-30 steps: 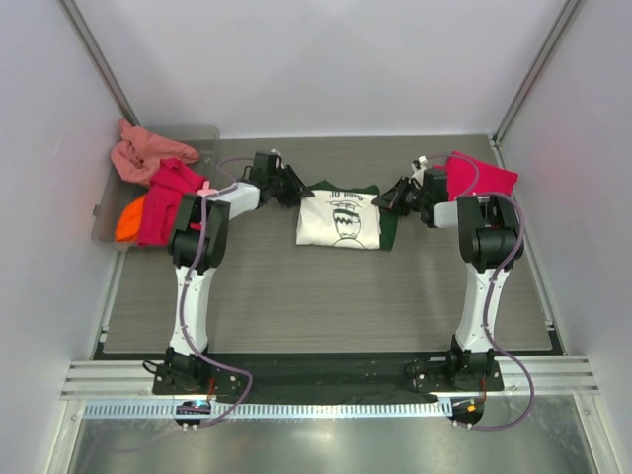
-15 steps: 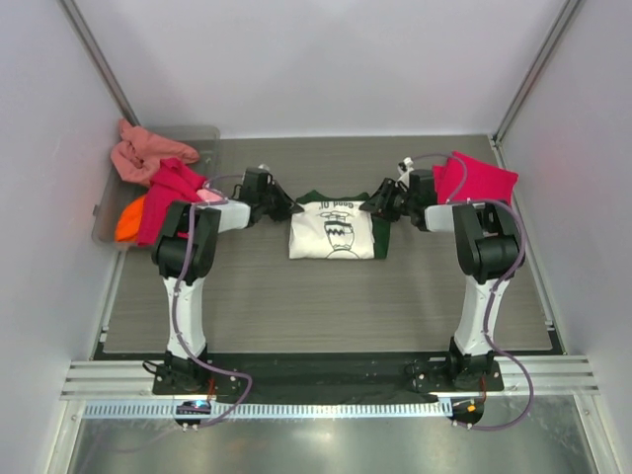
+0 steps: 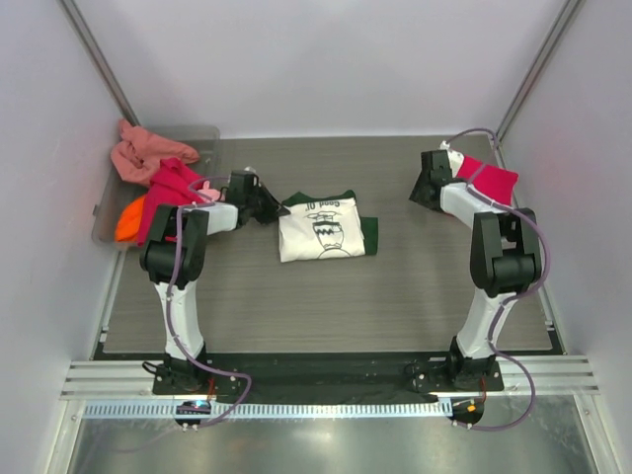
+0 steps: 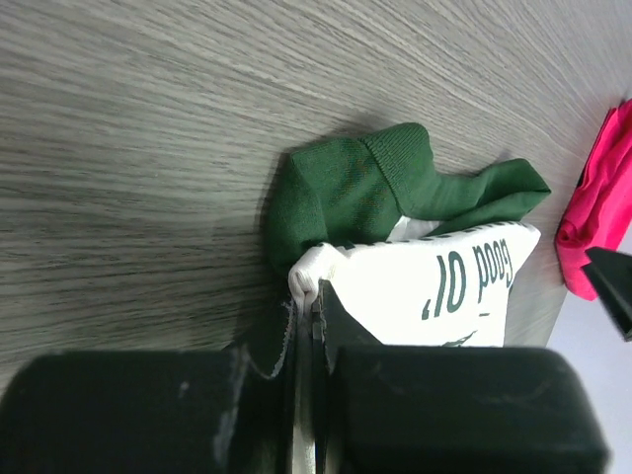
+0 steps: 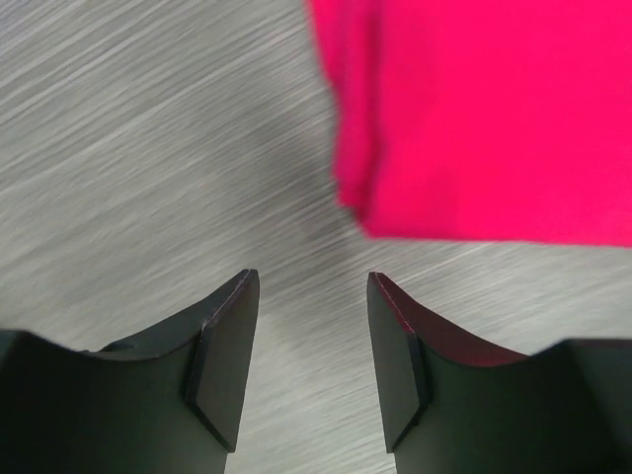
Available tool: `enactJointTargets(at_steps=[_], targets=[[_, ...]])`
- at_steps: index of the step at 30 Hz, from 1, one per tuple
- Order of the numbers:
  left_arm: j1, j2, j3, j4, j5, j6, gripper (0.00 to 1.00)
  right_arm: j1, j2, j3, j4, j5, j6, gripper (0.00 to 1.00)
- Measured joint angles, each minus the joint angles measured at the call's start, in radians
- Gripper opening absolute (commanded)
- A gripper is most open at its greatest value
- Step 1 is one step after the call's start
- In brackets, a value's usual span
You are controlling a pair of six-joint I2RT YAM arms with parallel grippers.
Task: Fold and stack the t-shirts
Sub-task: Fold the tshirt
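The cream-white t-shirt (image 3: 324, 227) with dark green sleeves and dark print lies folded mid-table. My left gripper (image 3: 272, 206) is at its left edge, shut on a pinch of white cloth (image 4: 308, 280); the green sleeve (image 4: 360, 188) bunches just beyond the fingers. A folded crimson-pink t-shirt (image 3: 487, 180) lies at the back right. My right gripper (image 3: 422, 190) hovers left of it, open, with bare table between its fingers (image 5: 225, 341). In the right wrist view the crimson-pink t-shirt (image 5: 474, 109) lies just ahead and to the right, apart from the fingertips.
A translucent grey tray (image 3: 103, 223) stands at the back left, holding crumpled salmon (image 3: 143, 154), magenta (image 3: 166, 202) and orange (image 3: 127, 224) shirts. White walls close in the table on three sides.
My left gripper has closed on the cream shirt's edge and drawn it leftward. My right gripper let go of that shirt, opened and swung back right to the crimson-pink one.
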Motion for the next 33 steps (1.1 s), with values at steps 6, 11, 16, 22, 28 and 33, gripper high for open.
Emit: enactJointTargets(at_steps=[6,11,16,22,28,33], targets=[[0.000,-0.004,0.008,-0.023,-0.001,0.028,0.00,0.019,0.113,0.143,-0.112,0.210,-0.031,0.56],[0.000,-0.004,0.023,-0.050,0.000,0.038,0.00,0.038,0.218,0.257,-0.190,0.319,-0.061,0.55],[0.000,-0.004,0.032,-0.066,0.000,0.050,0.00,0.051,0.321,0.383,-0.252,0.386,-0.091,0.44],[0.005,-0.004,0.035,-0.076,0.003,0.052,0.00,0.062,0.360,0.427,-0.310,0.441,-0.104,0.06],[0.007,-0.004,0.035,-0.077,0.004,0.052,0.00,0.074,0.328,0.370,-0.302,0.457,-0.098,0.01],[0.008,-0.004,0.035,-0.077,0.009,0.053,0.00,0.140,0.188,0.164,-0.304,0.462,-0.078,0.01]])
